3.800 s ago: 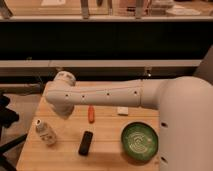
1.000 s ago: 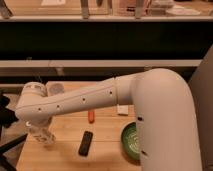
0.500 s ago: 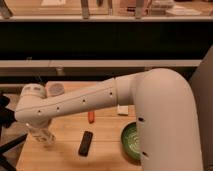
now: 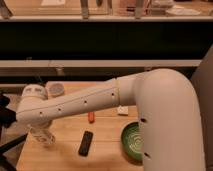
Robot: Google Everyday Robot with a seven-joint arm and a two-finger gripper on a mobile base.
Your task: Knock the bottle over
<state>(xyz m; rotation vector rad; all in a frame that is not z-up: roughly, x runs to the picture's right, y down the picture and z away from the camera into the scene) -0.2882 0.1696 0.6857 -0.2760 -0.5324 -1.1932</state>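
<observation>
Reaching over the bottle [image 4: 42,135], which looks upright, so not knocked yet. My gripper hidden behind arm [image 4: 75,106]; can't tell its state.

The wooden table [image 4: 107,152] carried the bottle [image 4: 43,136] near its left edge, under the arm where the gripper [image 4: 37,131] reached down. A black remote [image 4: 86,143] lay mid-table, an orange item [image 4: 91,117] behind it, a green bowl [image 4: 132,142] toward the right.
</observation>
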